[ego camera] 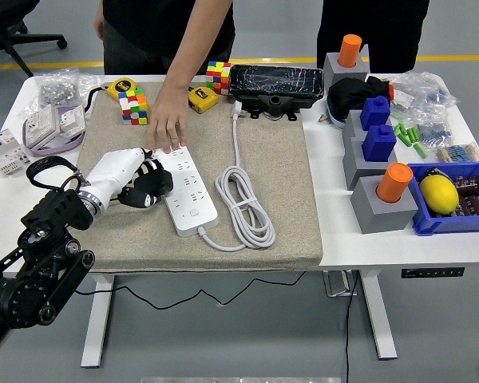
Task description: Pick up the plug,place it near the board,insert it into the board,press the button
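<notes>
On the beige mat (136, 231) that covers the middle of the white tabletop (367, 239), a white power strip (185, 187) lies at a slant, its far end toward the person and its near end toward the front edge. Its white cable (243, 203) loops in a coil just right of it and runs up the mat to the plug (237, 110), which lies at the mat's far edge beside a black device (275, 86), well apart from the strip. The robot's left hand (140, 182), white-backed with black fingers, rests on the mat against the strip's left side; its fingers are curled loosely and clasp nothing, the fingertips touching or nearly touching the strip's edge. The person's hand (168, 120) reaches down from the far side and presses flat on the strip's far end. Two colour cubes (132, 105) (218, 76) and a yellow tape measure (121, 85) sit near the mat's far edge.
</notes>
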